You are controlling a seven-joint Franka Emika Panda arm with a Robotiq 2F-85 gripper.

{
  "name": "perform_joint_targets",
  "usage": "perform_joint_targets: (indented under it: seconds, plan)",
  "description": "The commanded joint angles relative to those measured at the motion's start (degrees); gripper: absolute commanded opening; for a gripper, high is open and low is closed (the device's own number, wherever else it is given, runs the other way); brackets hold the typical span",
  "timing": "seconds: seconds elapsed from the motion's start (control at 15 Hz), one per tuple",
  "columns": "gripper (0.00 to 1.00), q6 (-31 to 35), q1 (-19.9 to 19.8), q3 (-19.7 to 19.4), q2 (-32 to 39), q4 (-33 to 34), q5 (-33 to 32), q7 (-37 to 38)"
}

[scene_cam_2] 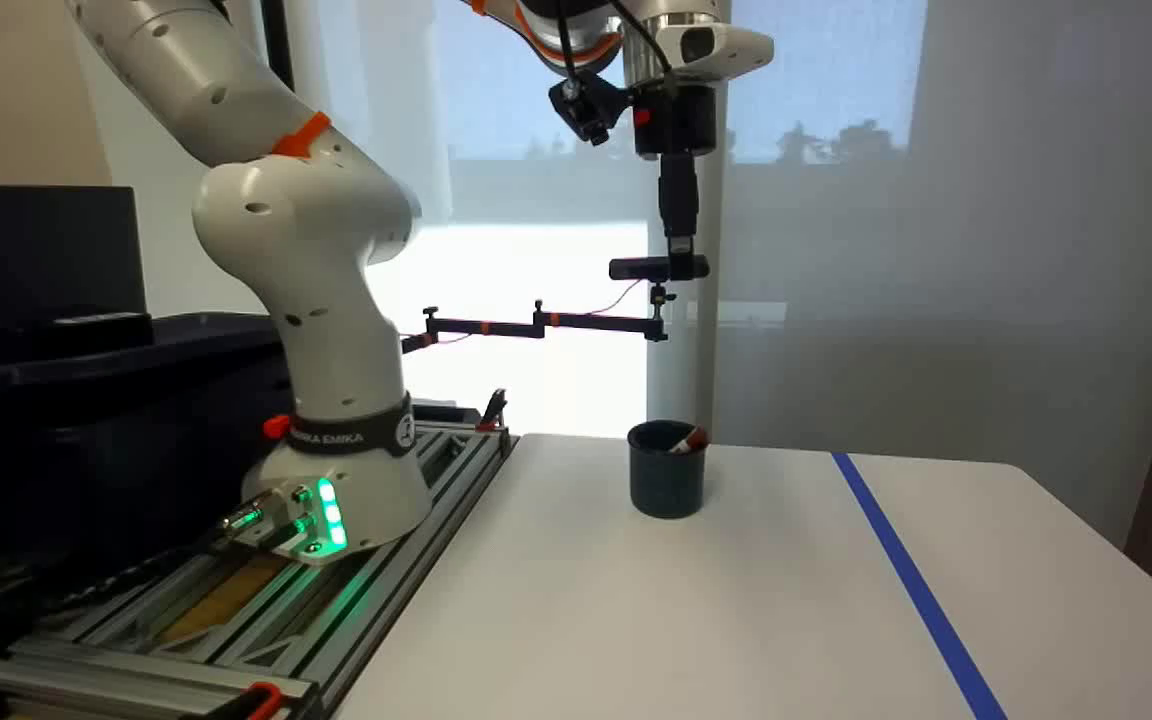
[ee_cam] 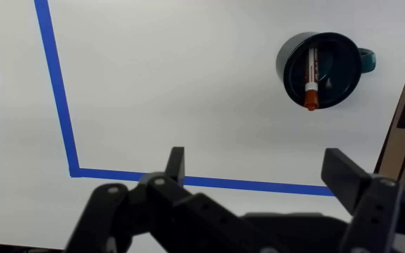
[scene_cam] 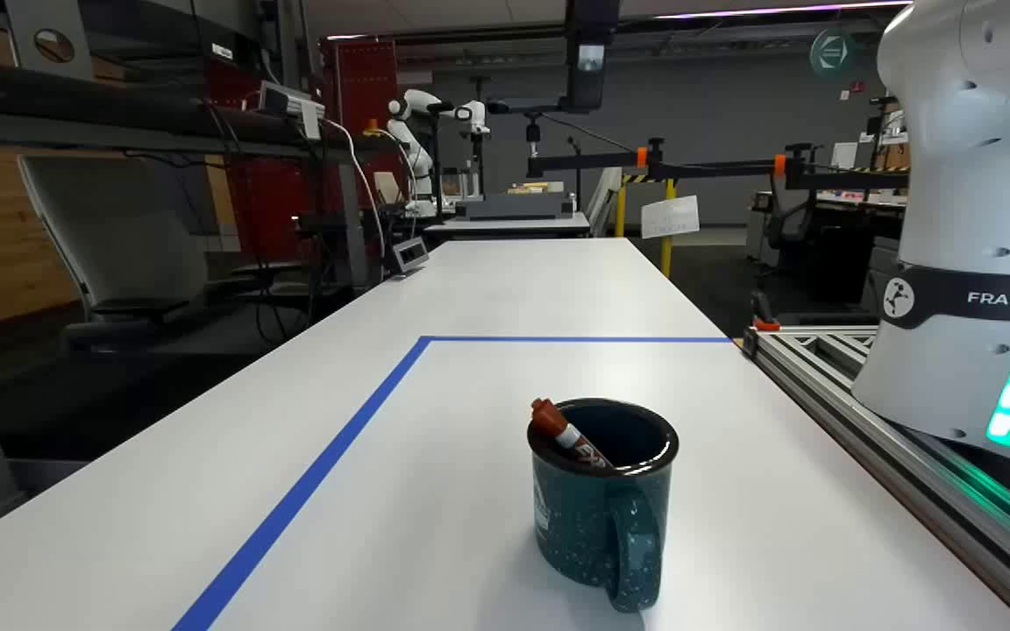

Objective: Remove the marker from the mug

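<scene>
The dark teal-green mug (scene_cam: 579, 530) stands upright on the white table, and it also shows in an exterior view (scene_cam_2: 666, 488) and in the wrist view (ee_cam: 284, 58). The red-orange marker (scene_cam: 568, 436) leans inside it, its capped end resting at the rim. The marker also shows in an exterior view (scene_cam_2: 688, 441) and in the wrist view (ee_cam: 312, 75). Its lower end is inside the mug. My gripper (ee_cam: 254, 158) is open and empty, with its fingers wide apart. In an exterior view the gripper (scene_cam_2: 681, 262) hangs high above the mug, pointing down, touching nothing.
Blue tape (scene_cam: 338, 447) marks lines on the white table (scene_cam: 435, 561). The mug handle (ee_cam: 367, 60) points toward the table edge nearest an exterior camera. A camera on a jointed stand (scene_cam_2: 626, 268) shows behind the gripper.
</scene>
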Motion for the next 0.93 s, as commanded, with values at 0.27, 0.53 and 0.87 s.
perform_joint_targets:
  seconds: [0.27,0.53,0.87]
  plan:
    - [1.00,-0.16,0.63,-0.58,0.06,0.12,-0.45,0.38]
    - [1.00,-0.16,0.63,-0.58,0.06,0.12,-0.45,0.38]
    - [1.00,1.69,1.38,-0.56,1.01,-0.27,0.25,0.03]
